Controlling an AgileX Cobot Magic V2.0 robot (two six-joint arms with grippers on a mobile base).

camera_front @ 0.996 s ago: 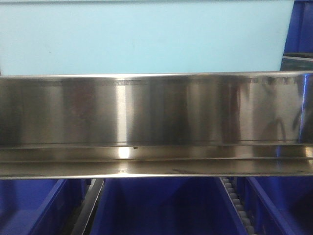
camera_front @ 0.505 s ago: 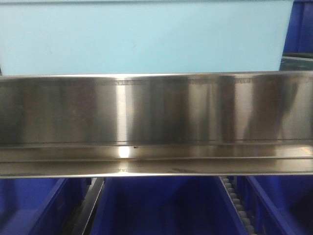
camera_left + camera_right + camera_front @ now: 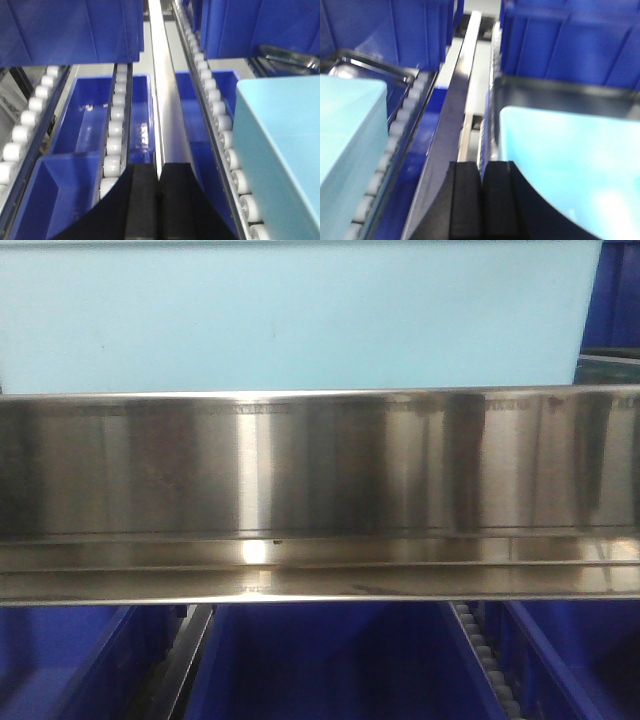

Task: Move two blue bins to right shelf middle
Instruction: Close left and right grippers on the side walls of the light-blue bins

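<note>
One pale sky-blue bin [image 3: 300,315] stands on the shelf tier behind the mirror-like steel front rail [image 3: 320,470]. It also shows at the right of the left wrist view [image 3: 280,145] and at the left of the right wrist view [image 3: 345,135]. A second pale blue bin [image 3: 570,165], seen from above with its inside showing, lies just right of my right gripper [image 3: 481,165]. That gripper is shut with nothing seen between its fingers. My left gripper [image 3: 159,167] is shut and empty over a steel divider rail, left of the first bin.
Dark royal-blue bins stand on the tier below [image 3: 330,660], behind both grippers [image 3: 75,30] [image 3: 570,45] and at the top right of the front view [image 3: 615,290]. White roller tracks [image 3: 212,110] run along the shelf. A steel divider [image 3: 450,100] runs between the lanes.
Only the dark reflections at the right end of the steel rail have shifted. The pale blue bin and the rail stay where they were.
</note>
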